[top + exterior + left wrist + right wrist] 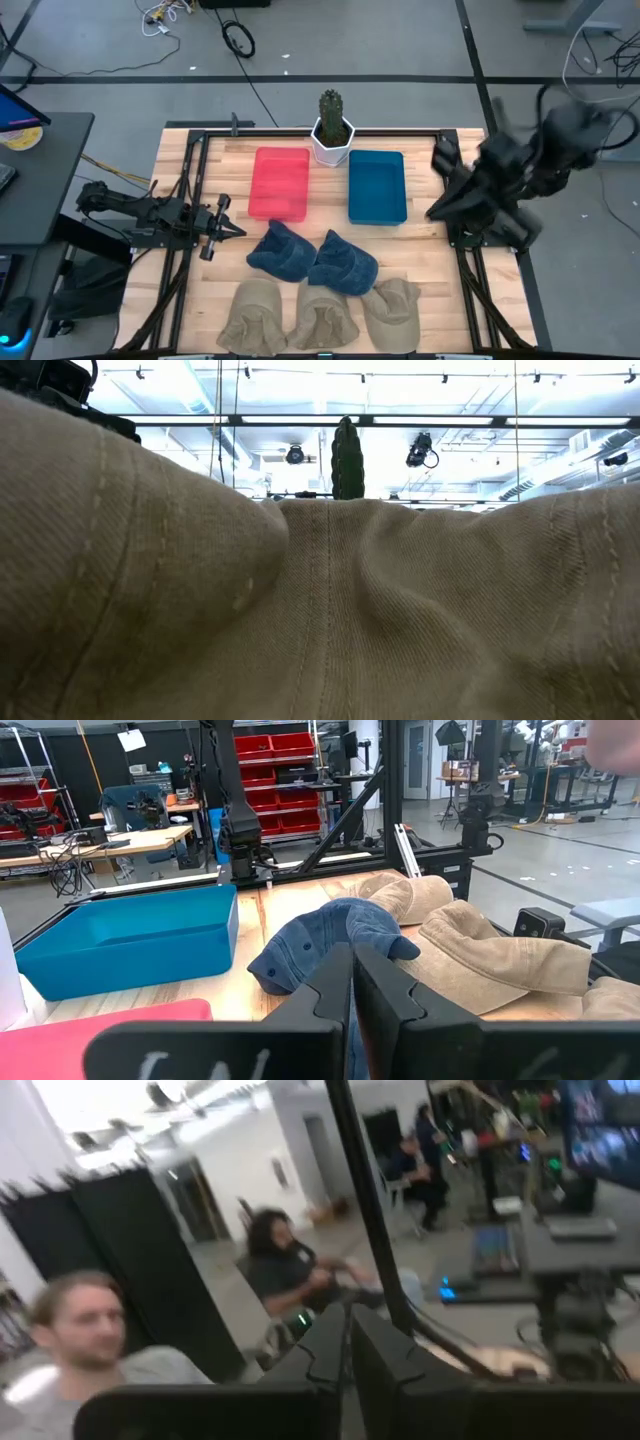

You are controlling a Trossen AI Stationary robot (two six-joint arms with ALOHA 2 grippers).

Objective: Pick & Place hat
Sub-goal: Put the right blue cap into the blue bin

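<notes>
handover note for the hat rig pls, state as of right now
Left gripper: jaws shut, empty, low at the table's left edge, aimed at the hats.
Right gripper: jaws shut, empty, raised at the table's right edge.
Two blue hats mid-table, three tan hats along the front edge.
Red bin and blue bin both empty beside the potted cactus.
Done: nothing placed. Left: all five hats.

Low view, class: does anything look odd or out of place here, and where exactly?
Yes. A tan hat sits right against the low camera, filling nearly the whole view; the cactus tip shows above it. From above, the tan hats lie along the table's near edge.
</notes>
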